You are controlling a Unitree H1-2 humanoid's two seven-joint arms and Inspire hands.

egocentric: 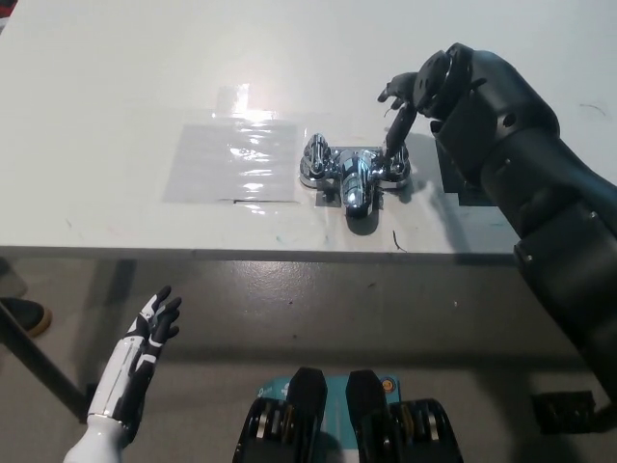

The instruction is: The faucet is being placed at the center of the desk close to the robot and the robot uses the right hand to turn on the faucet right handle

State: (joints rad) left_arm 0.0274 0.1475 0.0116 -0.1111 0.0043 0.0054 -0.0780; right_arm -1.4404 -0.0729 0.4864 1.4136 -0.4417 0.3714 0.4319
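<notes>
Right hand point(426, 89) spread, one fingertip point(394, 141) on faucet point(353, 176) right handle point(396, 168); could skid off slick chrome. Left hand point(154, 324) rests open, below desk point(116, 77).

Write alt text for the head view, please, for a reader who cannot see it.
The black right hand has a fingertip on the right handle of a chrome faucet at the front of the white desk. A clear plastic sheet lies left of the faucet. The white left hand rests open below the desk, lower left.

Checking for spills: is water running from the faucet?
Off, apparently: no water at the faucet or on the desk. Right hand has fingers at the right handle.
</notes>
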